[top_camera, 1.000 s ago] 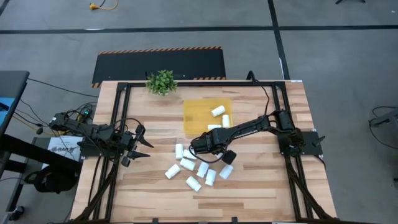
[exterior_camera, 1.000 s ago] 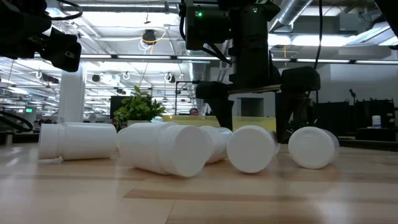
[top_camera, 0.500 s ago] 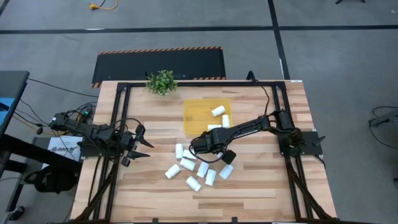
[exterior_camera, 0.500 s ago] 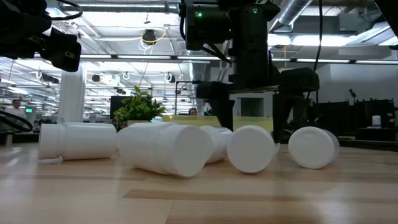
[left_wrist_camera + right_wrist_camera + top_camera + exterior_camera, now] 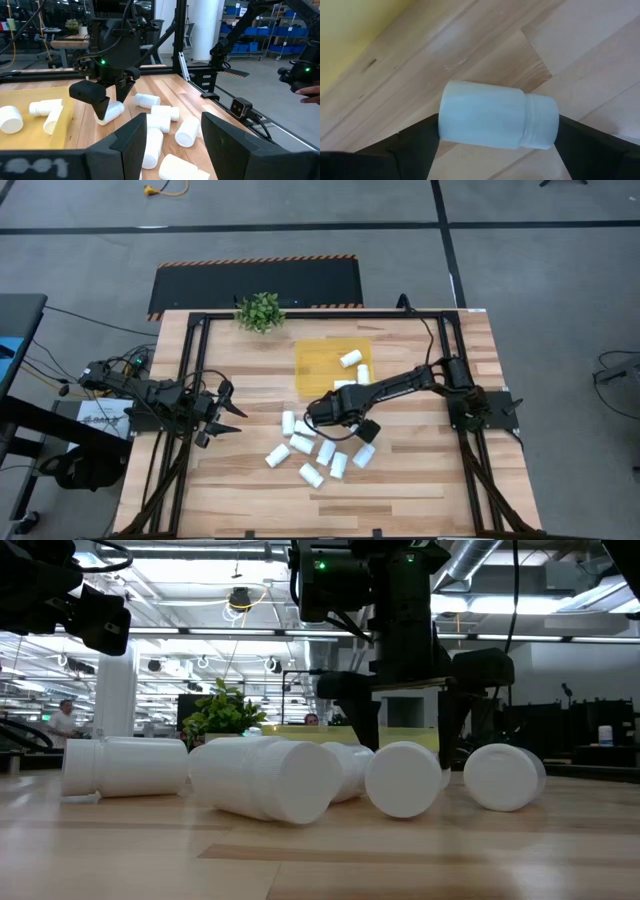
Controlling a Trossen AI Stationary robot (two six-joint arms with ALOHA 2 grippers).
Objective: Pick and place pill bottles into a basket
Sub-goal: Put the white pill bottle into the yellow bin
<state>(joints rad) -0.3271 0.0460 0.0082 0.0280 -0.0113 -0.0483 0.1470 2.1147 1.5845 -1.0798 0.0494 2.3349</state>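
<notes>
I saw wooden table [image 5: 420,480] over grey floor [image 5: 90,240]; right gripper [image 5: 492,131] held a bottle [image 5: 497,122] near basket [image 5: 320,360]; left gripper [image 5: 172,132] was partly open.

A light wooden table [image 5: 420,480] edged by a black frame is seen from above. A translucent yellow basket [image 5: 322,360] is set just toward 12 o'clock of centre. A small green potted plant [image 5: 260,311] is placed at 11 o'clock. White pill bottles [image 5: 311,474] are scattered on their sides toward 6 o'clock of the basket.
</notes>
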